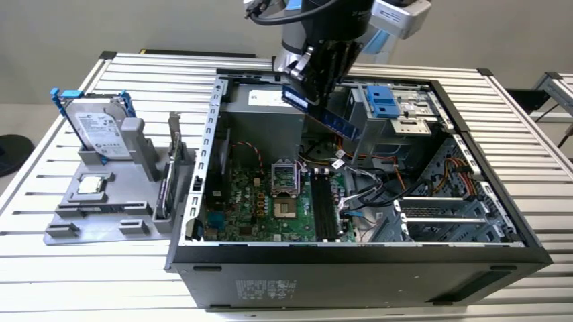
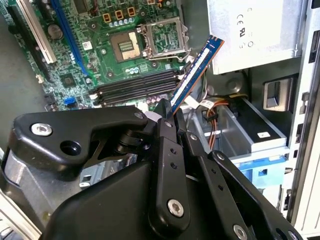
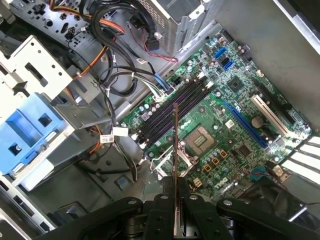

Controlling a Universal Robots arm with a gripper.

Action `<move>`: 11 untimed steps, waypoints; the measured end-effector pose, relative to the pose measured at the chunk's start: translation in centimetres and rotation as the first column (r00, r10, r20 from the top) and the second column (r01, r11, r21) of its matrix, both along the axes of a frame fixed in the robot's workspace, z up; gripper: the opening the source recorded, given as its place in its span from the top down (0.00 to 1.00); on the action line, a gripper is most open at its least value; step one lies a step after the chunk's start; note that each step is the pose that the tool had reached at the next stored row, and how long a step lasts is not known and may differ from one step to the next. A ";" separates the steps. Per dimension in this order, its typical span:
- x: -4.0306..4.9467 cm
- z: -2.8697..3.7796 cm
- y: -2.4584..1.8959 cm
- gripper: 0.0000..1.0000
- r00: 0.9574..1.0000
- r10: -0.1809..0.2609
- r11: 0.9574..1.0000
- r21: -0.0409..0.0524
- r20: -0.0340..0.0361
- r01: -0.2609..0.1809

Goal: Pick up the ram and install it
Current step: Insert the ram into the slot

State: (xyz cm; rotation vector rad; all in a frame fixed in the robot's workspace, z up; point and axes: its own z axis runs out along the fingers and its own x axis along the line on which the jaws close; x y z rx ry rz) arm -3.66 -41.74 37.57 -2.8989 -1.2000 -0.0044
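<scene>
Clamped tight near the middle of the ram [image 1: 329, 117] [image 2: 195, 75] [image 3: 175, 150], with the claw [image 1: 313, 94] [image 2: 175, 117] [image 3: 175, 197] above the open computer case [image 1: 358, 251] on the tabletop [image 1: 90, 282]. In the exterior view, long axis slanted from 10 o'clock to 4 o'clock, lower end pointing down into the case. Well apart from the black memory slots [image 1: 324, 204] [image 3: 175, 107], toward 6 o'clock on the motherboard [image 1: 259, 201].

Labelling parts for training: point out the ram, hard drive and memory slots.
ram [image 2: 196, 74], second wrist view, middle of the stick
hard drive [image 1: 96, 129], exterior view, its labelled face
memory slots [image 1: 323, 206], exterior view, middle of the black slots
</scene>
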 end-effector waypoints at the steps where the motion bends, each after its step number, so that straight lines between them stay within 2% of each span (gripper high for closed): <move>1: 0.00 0.00 0.00 1.00 1.000 -0.006 1.000 0.000 0.000 0.006; 11: 0.00 0.00 0.00 1.00 0.998 -0.055 0.998 0.000 0.000 0.055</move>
